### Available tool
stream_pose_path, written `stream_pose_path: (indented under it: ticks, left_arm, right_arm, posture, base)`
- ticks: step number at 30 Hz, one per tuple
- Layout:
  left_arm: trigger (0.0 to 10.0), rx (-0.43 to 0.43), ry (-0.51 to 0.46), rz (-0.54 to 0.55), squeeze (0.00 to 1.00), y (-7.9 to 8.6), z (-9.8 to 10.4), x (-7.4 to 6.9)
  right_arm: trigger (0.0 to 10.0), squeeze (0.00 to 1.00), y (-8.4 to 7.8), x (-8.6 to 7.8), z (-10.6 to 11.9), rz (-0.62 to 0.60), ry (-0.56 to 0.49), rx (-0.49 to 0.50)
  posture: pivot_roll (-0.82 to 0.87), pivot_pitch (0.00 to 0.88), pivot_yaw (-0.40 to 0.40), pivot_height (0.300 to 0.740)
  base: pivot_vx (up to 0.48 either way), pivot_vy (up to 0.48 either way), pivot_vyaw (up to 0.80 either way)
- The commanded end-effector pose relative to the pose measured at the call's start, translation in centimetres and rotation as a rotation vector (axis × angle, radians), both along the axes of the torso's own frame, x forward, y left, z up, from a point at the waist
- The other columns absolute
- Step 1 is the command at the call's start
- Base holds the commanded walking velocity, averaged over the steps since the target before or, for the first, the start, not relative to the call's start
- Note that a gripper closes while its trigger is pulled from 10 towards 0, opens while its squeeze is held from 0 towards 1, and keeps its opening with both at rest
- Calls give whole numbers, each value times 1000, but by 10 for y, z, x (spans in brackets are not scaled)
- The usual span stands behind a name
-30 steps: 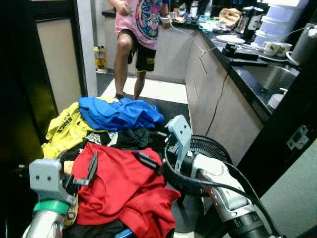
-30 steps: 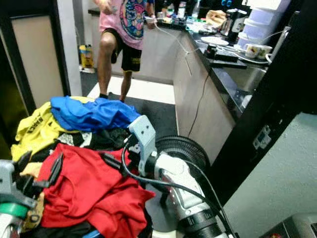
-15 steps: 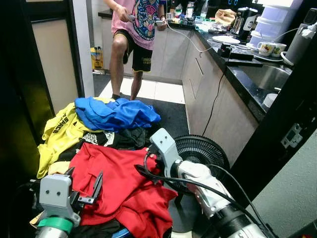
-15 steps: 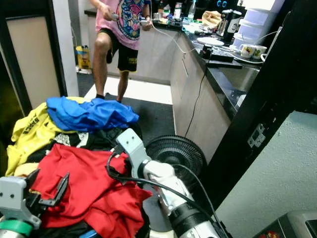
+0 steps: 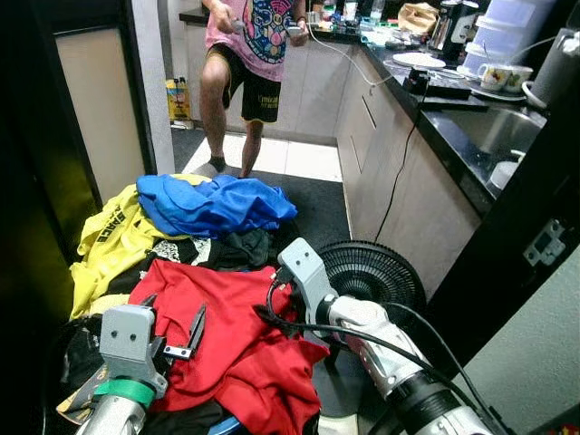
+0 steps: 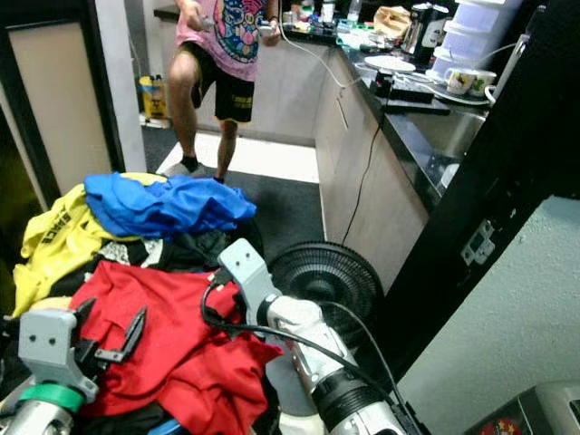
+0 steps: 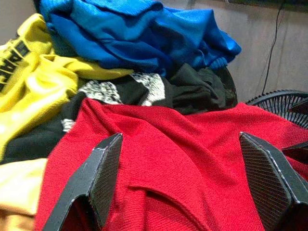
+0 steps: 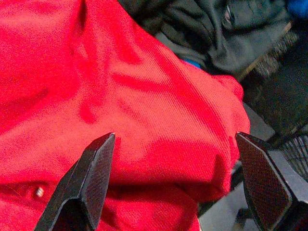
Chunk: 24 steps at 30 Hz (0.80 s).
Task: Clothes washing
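Note:
A pile of clothes lies on the floor before me. A red garment [image 5: 231, 331] is on top at the front, with black clothes [image 5: 237, 249], a blue garment [image 5: 213, 204] and a yellow one [image 5: 113, 237] behind it. My left gripper [image 5: 172, 324] is open, hovering just over the red garment's left part, and its fingers [image 7: 103, 171] frame the red cloth. My right gripper [image 5: 277, 319] is open low over the red garment's right edge. Nothing is between its fingers [image 8: 89, 180], and red fabric [image 8: 134, 110] lies close beneath.
A black floor fan [image 5: 373, 276] stands right of the pile, close to my right arm. A kitchen counter [image 5: 453, 118] with cabinets runs along the right. A person [image 5: 254, 54] stands at the far end of the aisle. A dark door frame [image 5: 145, 91] is on the left.
The view has shifted a little. My right gripper has come down and back toward the red garment's right edge. My left gripper has stayed open over the red cloth.

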<state>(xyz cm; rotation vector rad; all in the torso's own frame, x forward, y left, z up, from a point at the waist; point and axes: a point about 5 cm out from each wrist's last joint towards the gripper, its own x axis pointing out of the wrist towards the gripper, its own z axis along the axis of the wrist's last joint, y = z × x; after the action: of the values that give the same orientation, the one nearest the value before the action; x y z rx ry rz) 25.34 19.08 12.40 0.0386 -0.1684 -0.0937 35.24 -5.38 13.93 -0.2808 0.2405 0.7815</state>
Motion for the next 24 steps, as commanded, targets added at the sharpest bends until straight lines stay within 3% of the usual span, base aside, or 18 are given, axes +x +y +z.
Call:
stream_pose_path:
  ticks: [1, 4, 8, 12, 16, 17, 18, 24]
  left_arm:
    - [10000, -2, 21, -2, 0, -2, -5, 2]
    - [10000, -12, 22, 5, 0, -2, -5, 9]
    - [10000, -18, 10, 14, 0, -1, -3, 9]
    - [10000, -58, 0, 78, 0, 9, 2, 16]
    - [10000, -50, 0, 71, 0, 9, 2, 17]
    - [10000, -39, 4, 85, 0, 12, 0, 18]
    - [10000, -33, 3, 116, 0, 17, -1, 18]
    - [10000, -31, 2, 98, 0, 12, -4, 20]
  right_arm:
    - [10000, 1000, -10, 4, -7, -48, 15, -14]
    - [10000, 1000, -15, 8, -18, -92, 44, -11]
    - [10000, 1000, -10, 6, -20, -57, 54, 0]
    - [10000, 1000, 8, -1, -22, 99, 86, -11]
    - [10000, 1000, 10, -3, -23, 133, 97, -18]
    - [10000, 0, 14, -8, -27, 188, 114, -16]
    - [10000, 0, 24, -17, -30, 311, 114, 6]
    - [10000, 0, 33, -27, -34, 417, 105, 14]
  posture:
    - [-53, 37, -18, 740]
    - [-33, 17, -32, 740]
    - [-10, 0, -58, 740]
    - [-21, 20, -16, 740]
    - [-20, 5, -22, 740]
    - [-19, 7, -20, 740]
    - [-28, 11, -15, 740]
    - [-35, 14, -25, 740]
  base:
    - [0, 0, 0]
    - [0, 0, 0]
    - [0, 0, 0]
    - [0, 0, 0]
    - [0, 0, 0]
    - [0, 0, 0]
    - [0, 0, 0]
    - [0, 0, 0]
